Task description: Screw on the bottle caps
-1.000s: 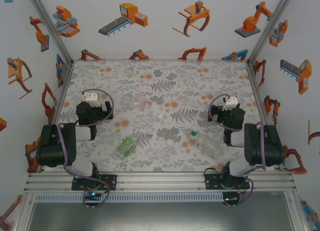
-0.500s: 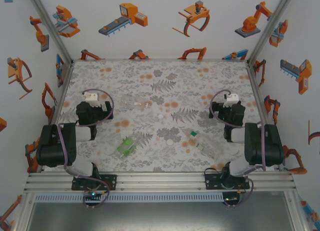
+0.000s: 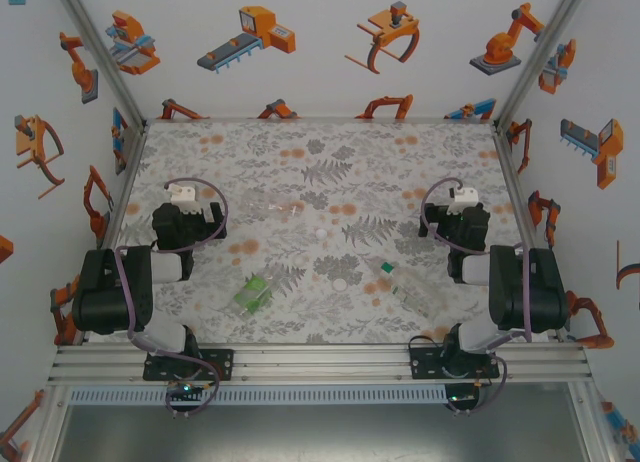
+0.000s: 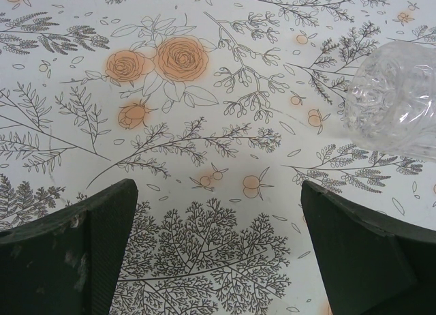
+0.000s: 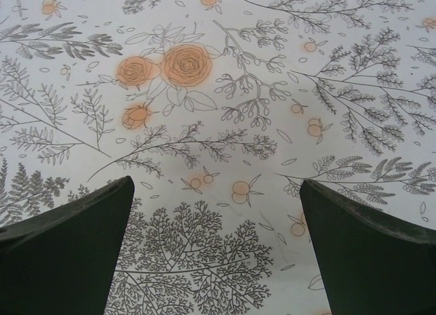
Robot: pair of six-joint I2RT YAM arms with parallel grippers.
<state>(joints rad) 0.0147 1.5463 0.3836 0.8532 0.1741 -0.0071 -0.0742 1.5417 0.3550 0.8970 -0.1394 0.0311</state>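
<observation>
**Bottles and caps**
- Green bottle (image 3: 253, 293): translucent, lying on its side on the floral table cover (image 3: 400, 152). I use it as my reference point for the rest.
- Right-hand clear bottle (image 3: 413, 289): lying on its side, well apart to the right of the green bottle. Its neck end points back and left. There is a greenish bit at that end, and I cannot tell if it is a cap.
- Rear clear bottle (image 3: 265, 210): lying on its side, farther back than the green bottle. In the left wrist view its crinkled body (image 4: 395, 100) sits at the right edge.
- Near white cap (image 3: 342, 282): loose on the cover, between the green bottle and the right-hand clear bottle.
- Far white cap (image 3: 319, 233): loose, behind and right of the green bottle, just off the rear clear bottle's neck end.
- Third cap: I cannot pick it out with certainty.

**Grippers**
- Left gripper (image 4: 216, 189): jaws spread wide with bare cover between them. It sits back and left of the green bottle, beside the rear clear bottle and not touching it.
- Right gripper (image 5: 215, 184): jaws spread wide over bare print, well to the right of the green bottle and behind the right-hand clear bottle.
</observation>
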